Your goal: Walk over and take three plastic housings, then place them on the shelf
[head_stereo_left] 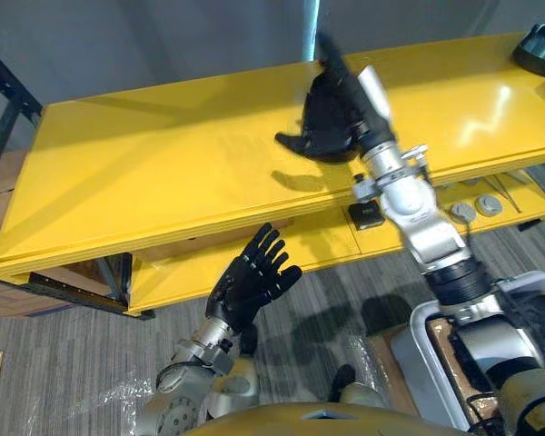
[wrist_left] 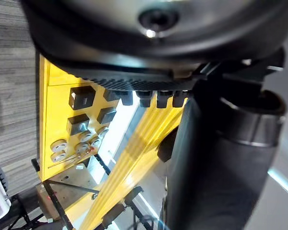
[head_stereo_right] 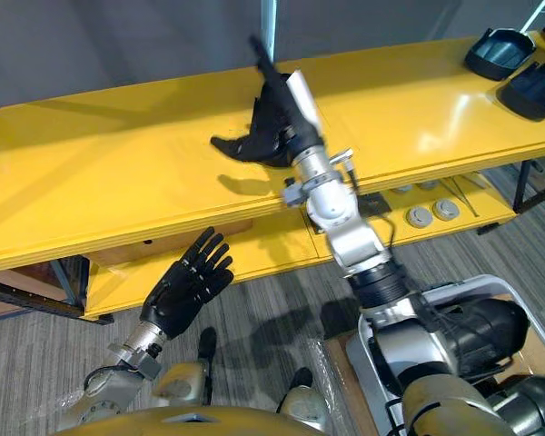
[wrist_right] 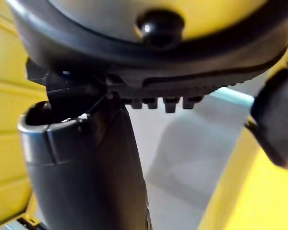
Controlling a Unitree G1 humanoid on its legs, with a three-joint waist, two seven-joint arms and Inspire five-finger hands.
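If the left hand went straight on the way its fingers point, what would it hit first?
Probably the front edge of the shelf's top board, above the lower tier. The open left hand sits lower, in front; depth is unclear.

Two dark plastic housings lie at the far right end of the yellow shelf [head_stereo_right: 118, 173], on its broad top board. The first housing [head_stereo_right: 500, 52] is a shallow, glossy, tray-like shell with rounded corners, lying flat with its hollow side up. The second housing [head_stereo_right: 538, 89] lies just beside it, nearer the front edge, partly cut off at the picture's edge.
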